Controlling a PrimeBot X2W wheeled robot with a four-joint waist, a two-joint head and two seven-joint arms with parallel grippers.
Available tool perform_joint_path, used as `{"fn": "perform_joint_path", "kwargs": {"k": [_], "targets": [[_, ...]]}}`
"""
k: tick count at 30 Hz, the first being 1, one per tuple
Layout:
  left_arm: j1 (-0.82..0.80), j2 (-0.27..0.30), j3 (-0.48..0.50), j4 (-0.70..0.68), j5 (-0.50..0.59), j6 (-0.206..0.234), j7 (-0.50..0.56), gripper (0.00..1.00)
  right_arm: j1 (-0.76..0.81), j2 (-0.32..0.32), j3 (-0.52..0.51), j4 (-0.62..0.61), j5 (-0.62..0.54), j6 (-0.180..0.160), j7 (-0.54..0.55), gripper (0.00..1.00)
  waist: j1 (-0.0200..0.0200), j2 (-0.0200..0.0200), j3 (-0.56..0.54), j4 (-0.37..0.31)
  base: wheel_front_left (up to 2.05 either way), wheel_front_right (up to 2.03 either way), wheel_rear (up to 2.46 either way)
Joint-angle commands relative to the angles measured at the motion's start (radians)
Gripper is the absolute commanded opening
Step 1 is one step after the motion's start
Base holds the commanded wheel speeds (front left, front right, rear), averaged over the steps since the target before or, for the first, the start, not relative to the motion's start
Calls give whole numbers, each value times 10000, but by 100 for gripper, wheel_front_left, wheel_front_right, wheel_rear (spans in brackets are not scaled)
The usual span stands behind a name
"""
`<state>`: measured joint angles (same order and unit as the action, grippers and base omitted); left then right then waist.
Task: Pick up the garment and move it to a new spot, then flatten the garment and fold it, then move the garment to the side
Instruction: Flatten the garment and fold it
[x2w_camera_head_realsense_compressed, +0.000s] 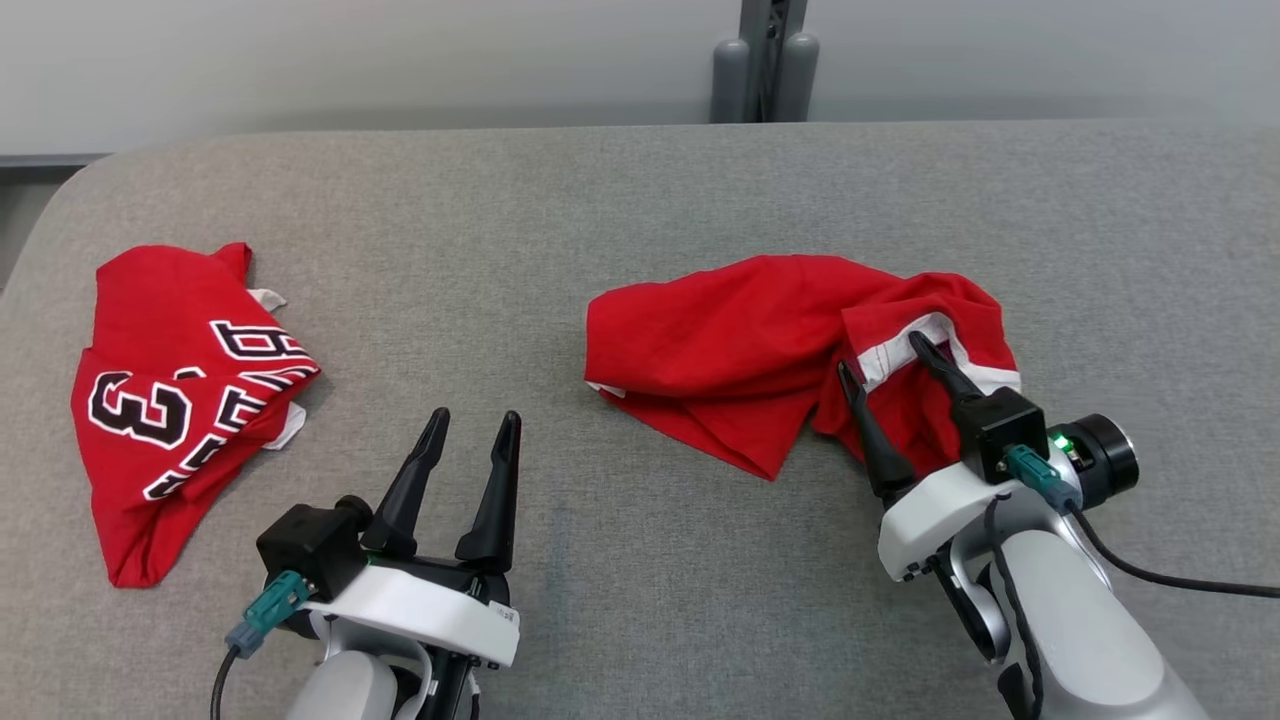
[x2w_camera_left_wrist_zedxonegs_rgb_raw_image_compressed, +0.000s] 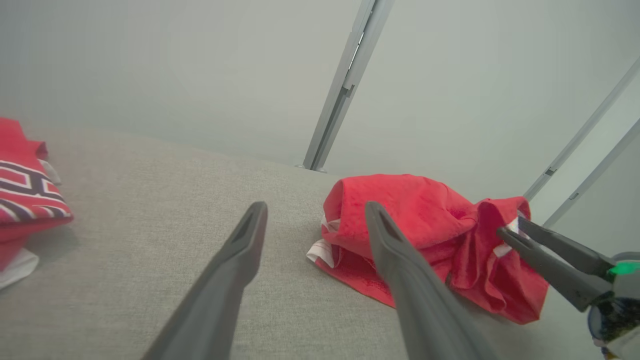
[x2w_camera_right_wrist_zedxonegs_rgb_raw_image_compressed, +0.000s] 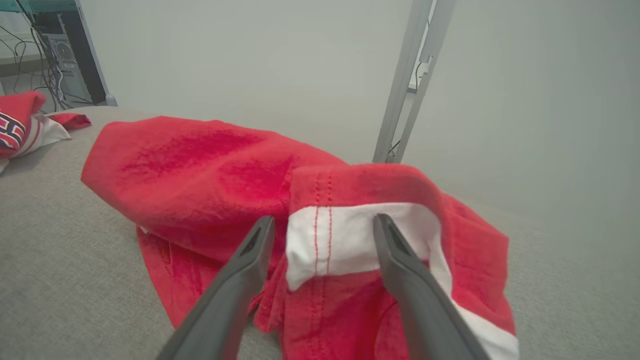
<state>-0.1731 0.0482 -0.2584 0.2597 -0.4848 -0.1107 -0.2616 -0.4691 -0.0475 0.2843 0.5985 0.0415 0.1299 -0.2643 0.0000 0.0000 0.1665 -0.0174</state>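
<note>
We see the crumpled red cloth garment with white trim (x2w_camera_head_realsense_compressed: 730, 350) lying right of centre on the grey fabric-covered tabletop (x2w_camera_head_realsense_compressed: 560, 200). Its long axis runs left to right across our head view, with the plain end pointing left and the white-banded hem at the right end. The right jaws stand wide open astride that white band, one dark finger (x2w_camera_right_wrist_zedxonegs_rgb_raw_image_compressed: 400, 265) crossing it, and are closed on nothing. The left jaws, equally wide and empty, hang over bare tabletop between this garment and a second red jersey with black-and-white lettering (x2w_camera_head_realsense_compressed: 170, 400) at far left.
</note>
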Motion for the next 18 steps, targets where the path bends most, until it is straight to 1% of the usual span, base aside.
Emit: {"fn": "perform_joint_path", "kwargs": {"k": [1, 8, 11, 12, 13, 14, 15, 16, 17, 18], "targets": [[-184, 40, 8, 8, -53, -31, -34, 100, -136, -59, 19, 165, -176, 18, -6, 100, 0, 0, 68, 113, 0, 0, 0], [-145, 40, -35, -2, -97, -56, -34, 100, -163, -58, 29, 485, -42, 17, -6, 100, 0, 0, 101, 277, 0, 0, 0], [-71, 40, -79, 35, -108, -59, -34, 100, -158, -72, -170, 522, -20, 19, -6, 100, 0, 0, 94, 282, 0, 0, 0], [-55, 38, -100, 44, -121, -60, -34, 100, -144, -58, -218, 527, 24, 17, -6, 98, 0, 0, 92, 281, 0, 0, 0], [-45, 41, -116, 51, -130, -56, -34, 100, -137, -49, -236, 531, 18, 19, -6, 72, 0, 0, 90, 278, 0, 0, 0], [-40, 41, -133, 51, -143, -49, -34, 100, -136, -52, -244, 544, 23, 19, -6, 43, 0, 0, 88, 272, 0, 0, 0], [-37, 40, -156, 51, -160, -44, -34, 100, -140, -59, -245, 562, 43, 19, -6, 28, 0, 0, 87, 263, 0, 0, 0], [-36, 38, -172, 47, -171, -40, -34, 100, -150, -61, -243, 584, 57, 17, -6, 9, 0, 0, 88, 254, 0, 0, 0], [-42, 40, -181, 39, -179, -37, -34, 100, -166, -61, -237, 603, 68, 17, -6, 0, 0, 0, 96, 246, 0, 0, 0], [-55, 41, -187, 36, -176, -34, -34, 100, -186, -58, -240, 623, 77, 19, -6, 0, 0, 0, 98, 241, 0, 0, 0]]}}
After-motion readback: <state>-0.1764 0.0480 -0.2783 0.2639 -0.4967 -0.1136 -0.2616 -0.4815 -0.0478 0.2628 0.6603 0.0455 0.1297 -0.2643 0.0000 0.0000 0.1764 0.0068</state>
